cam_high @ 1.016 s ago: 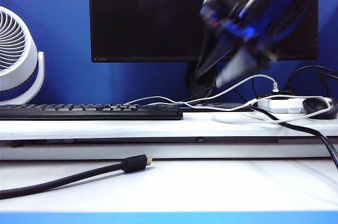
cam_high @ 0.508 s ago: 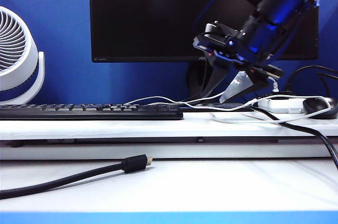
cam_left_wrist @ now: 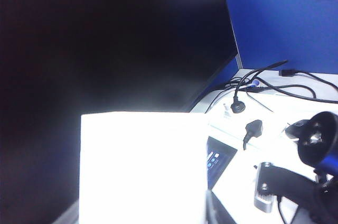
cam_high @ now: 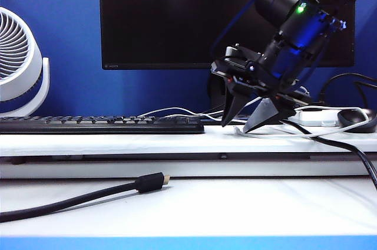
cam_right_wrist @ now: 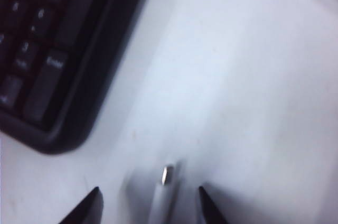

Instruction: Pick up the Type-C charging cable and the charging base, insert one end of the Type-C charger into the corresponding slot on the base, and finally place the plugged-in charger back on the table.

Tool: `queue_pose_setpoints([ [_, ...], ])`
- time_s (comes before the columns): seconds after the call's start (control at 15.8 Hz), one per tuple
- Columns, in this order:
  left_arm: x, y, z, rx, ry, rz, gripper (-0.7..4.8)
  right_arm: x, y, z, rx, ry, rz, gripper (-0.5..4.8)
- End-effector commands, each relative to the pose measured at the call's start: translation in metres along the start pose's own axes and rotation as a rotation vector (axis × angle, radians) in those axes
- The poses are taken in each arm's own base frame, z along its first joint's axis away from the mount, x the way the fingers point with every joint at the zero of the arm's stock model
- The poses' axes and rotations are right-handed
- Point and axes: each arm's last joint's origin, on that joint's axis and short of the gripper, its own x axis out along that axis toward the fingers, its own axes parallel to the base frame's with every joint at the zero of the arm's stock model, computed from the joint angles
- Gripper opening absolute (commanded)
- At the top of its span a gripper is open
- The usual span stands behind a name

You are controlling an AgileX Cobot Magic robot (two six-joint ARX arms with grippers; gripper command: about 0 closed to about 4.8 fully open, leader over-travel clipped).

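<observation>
Both arms move in this last second. Starting left: the left gripper [cam_left_wrist: 148,208] is out of the outside view. Its wrist camera shows the white charging block [cam_left_wrist: 142,155] filling the space between the jaws, up off the table in front of the dark monitor [cam_left_wrist: 105,39]. One dark finger edge shows beside the block, so I read it as clamped on the block, steady.

The fan [cam_high: 17,64], black cable [cam_high: 88,194] with its gold tip, and keyboard [cam_high: 100,124] are all where they were a second ago. The thin white cable [cam_high: 177,110] lies on the table [cam_high: 194,203] behind and right of the keyboard, not lifted.

Moving right: the right gripper [cam_high: 235,127] was a blur high in front of the monitor a second ago, lower at half a second, and now its tips sit at table level just past the keyboard's right end. The jaws are spread wide and hold nothing. Its wrist camera shows the silvery plug [cam_right_wrist: 167,174] lying between the two fingertips [cam_right_wrist: 94,198], near the keyboard corner.

Far right, the power strip [cam_high: 318,117] and mouse [cam_high: 353,117] are unchanged.

Meaning: the block looks secured, and the approach to the cable end looks finished. My guess is the next step is closing on the cable just behind the plug. The plug is small and the cable limp, so a pinch too far back may let the plug droop.
</observation>
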Motion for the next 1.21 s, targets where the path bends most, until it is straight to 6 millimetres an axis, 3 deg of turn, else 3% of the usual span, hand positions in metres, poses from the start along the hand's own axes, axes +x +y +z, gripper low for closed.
queue_pose_setpoints([
  [0.06,-0.002,0.002,0.005,0.006,-0.033,0.018,2.68,0.007,-0.001,-0.004,0.008,0.028,-0.006,2.08],
  [0.13,-0.002,0.002,0.005,0.006,-0.033,0.018,2.68,0.007,0.0,-0.005,0.008,0.038,-0.005,1.78],
  [0.76,-0.002,0.002,0.005,0.006,-0.032,0.018,2.68,0.005,-0.002,-0.016,0.026,0.155,-0.024,1.79],
  [0.83,-0.002,0.002,0.005,0.007,-0.032,0.018,2.68,0.005,-0.002,-0.017,0.026,0.159,-0.025,1.65],
  [0.95,-0.002,0.002,0.005,0.007,-0.032,0.018,2.68,0.005,-0.003,-0.018,0.02,0.176,-0.028,-0.05],
  [1.02,-0.002,0.002,0.005,0.006,-0.029,0.017,2.68,0.002,-0.002,-0.019,-0.019,0.191,-0.027,-0.01],
  [1.21,-0.002,0.001,0.003,0.0,-0.009,0.007,2.68,-0.04,0.009,-0.005,-0.13,0.087,0.0,-0.01],
])
